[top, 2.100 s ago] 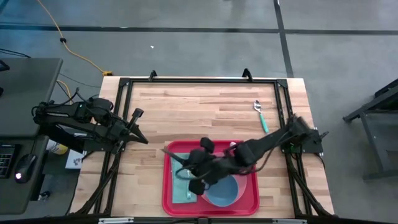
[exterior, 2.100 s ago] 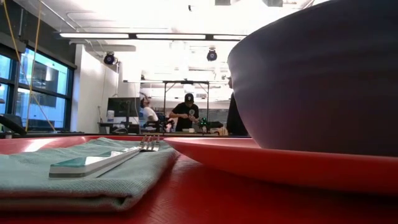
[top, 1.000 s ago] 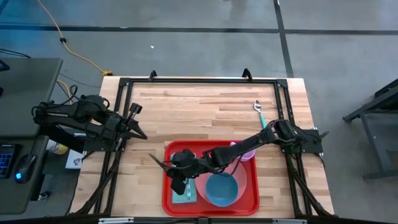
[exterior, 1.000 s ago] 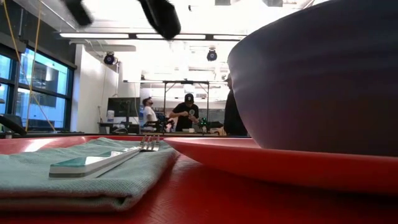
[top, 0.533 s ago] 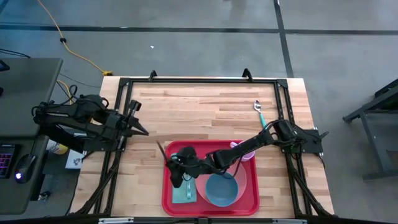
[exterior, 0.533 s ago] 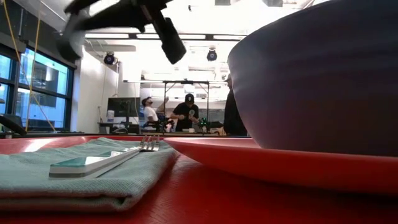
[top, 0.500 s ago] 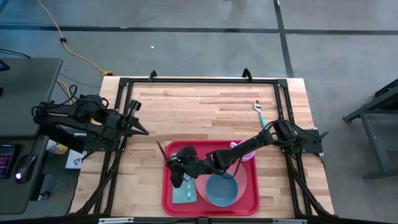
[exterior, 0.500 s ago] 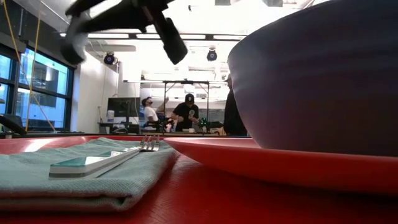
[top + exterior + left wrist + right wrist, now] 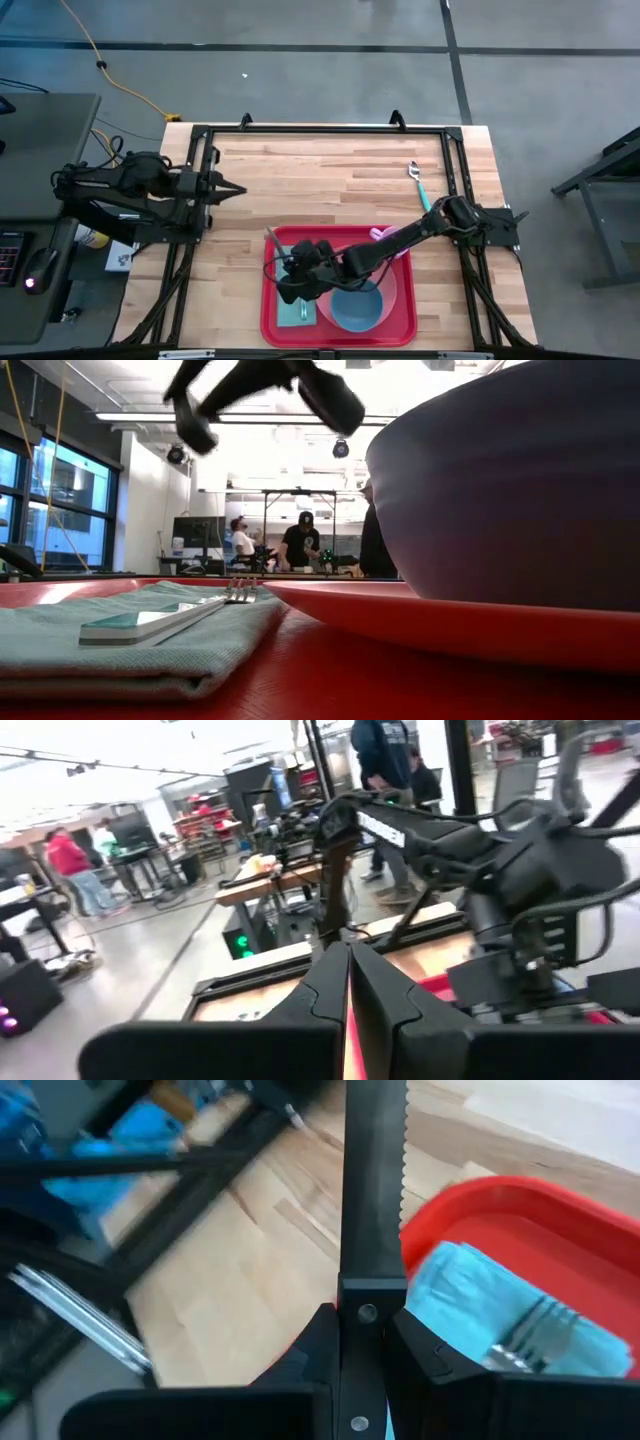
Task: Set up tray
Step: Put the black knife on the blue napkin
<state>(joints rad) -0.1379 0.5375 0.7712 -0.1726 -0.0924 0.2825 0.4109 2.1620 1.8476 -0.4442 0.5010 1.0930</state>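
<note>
Wooden table (image 9: pixel 330 180) seen from above, with the tray (image 9: pixel 405 325) lying at the middle of its near edge. On the tray's left part rests a folded teal napkin (image 9: pixel 120 645) carrying a fork (image 9: pixel 165 618), tines pointing toward the table's far edge. To the right of the napkin a blue bowl (image 9: pixel 355 305) sits on a round pink plate (image 9: pixel 392 285), which fills most of the tray's right half; a small pink cup (image 9: pixel 392 242) stands at the tray's far right corner. A teal-handled spoon (image 9: pixel 420 187) lies apart on bare wood near the table's right edge, beyond the tray.

The right gripper (image 9: pixel 283 262) hangs above the tray's far left corner, over the napkin — its fingers (image 9: pixel 365 1335) are clamped on a knife (image 9: pixel 372 1190), whose serrated blade points out past the tray's rim toward the table's far edge. The left gripper (image 9: pixel 237 189) waits above the table's left edge, fingers (image 9: pixel 400 1010) pressed together and holding nothing.

Beyond the table, people stand at benches in the room behind (image 9: pixel 300 545).
</note>
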